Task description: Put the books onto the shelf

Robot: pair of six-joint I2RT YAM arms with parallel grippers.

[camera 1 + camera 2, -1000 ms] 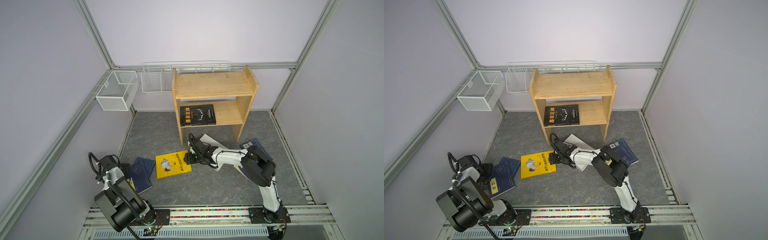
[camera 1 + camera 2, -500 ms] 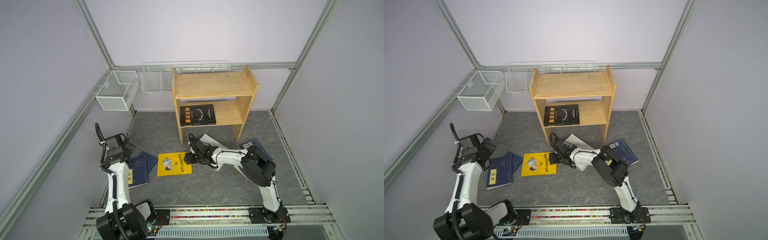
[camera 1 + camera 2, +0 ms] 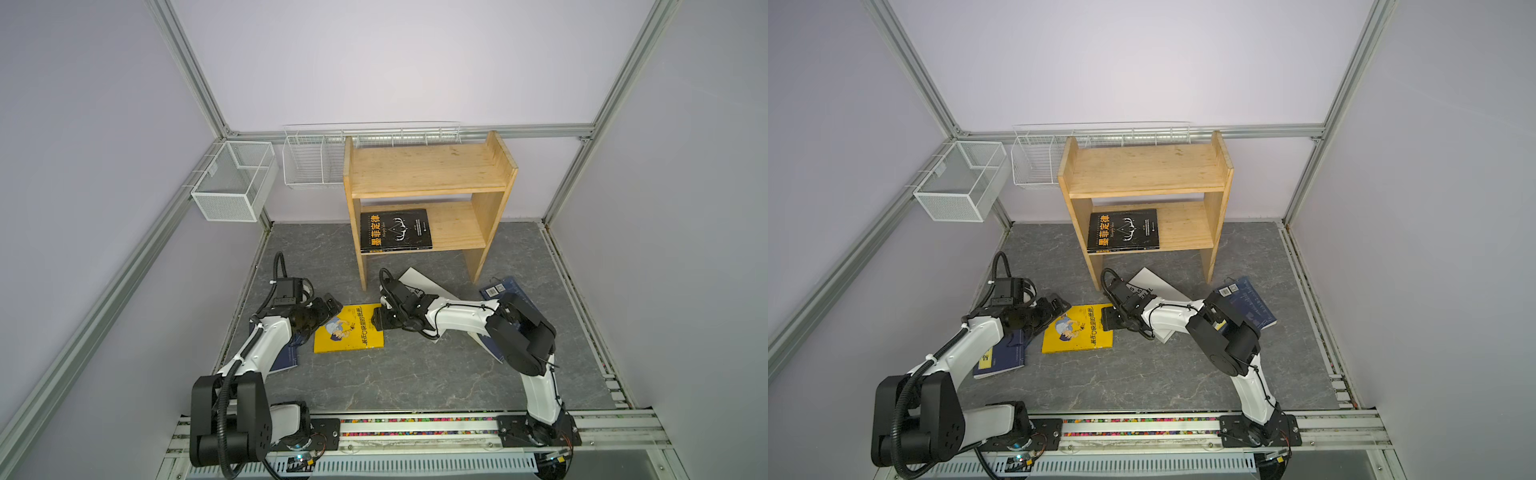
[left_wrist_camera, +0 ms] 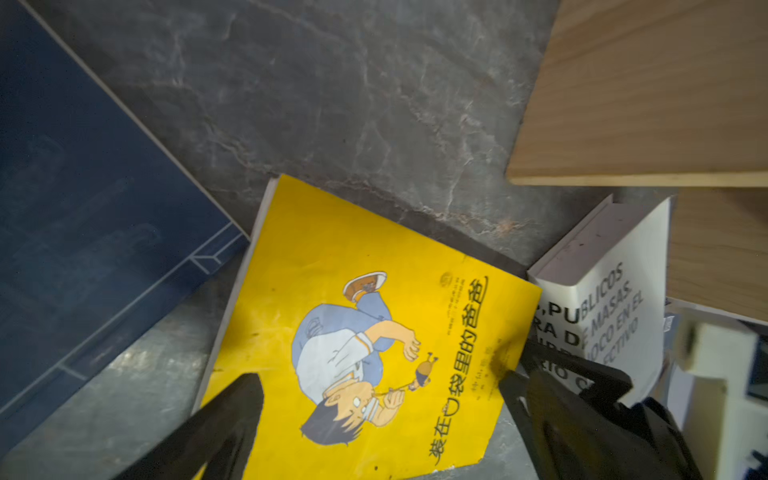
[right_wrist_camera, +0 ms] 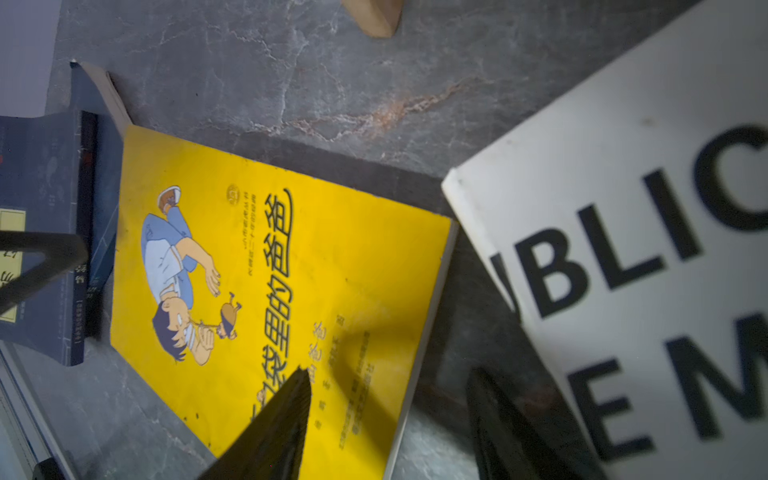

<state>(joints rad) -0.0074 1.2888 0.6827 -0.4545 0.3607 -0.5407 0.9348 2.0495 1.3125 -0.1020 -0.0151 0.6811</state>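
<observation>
The yellow book [image 3: 349, 330] [image 3: 1077, 334] lies flat on the grey floor in both top views. My left gripper [image 3: 331, 305] [image 4: 376, 376] hangs open over its left part. My right gripper [image 3: 380, 322] [image 5: 388, 386] is open astride its right edge: one finger [image 5: 286, 411] over the cover, the other over the floor beside the white book [image 3: 419, 282] [image 5: 623, 208]. A black book [image 3: 395, 230] lies on the lower tier of the pine shelf [image 3: 428, 166] [image 3: 1142, 166]. Navy books [image 3: 1000, 357] lie under my left arm, and another navy book [image 3: 1250, 301] is behind my right arm.
Two white wire baskets [image 3: 232, 187] [image 3: 311, 162] hang on the back left frame. The shelf's left leg [image 3: 362, 270] stands just behind the yellow book. An aluminium rail [image 3: 415, 428] runs along the front edge, carrying both arm bases.
My left arm has swung up from the near left corner and reached across the navy books to the yellow book. My right gripper has stayed at the book's right edge, its jaws slightly narrower.
</observation>
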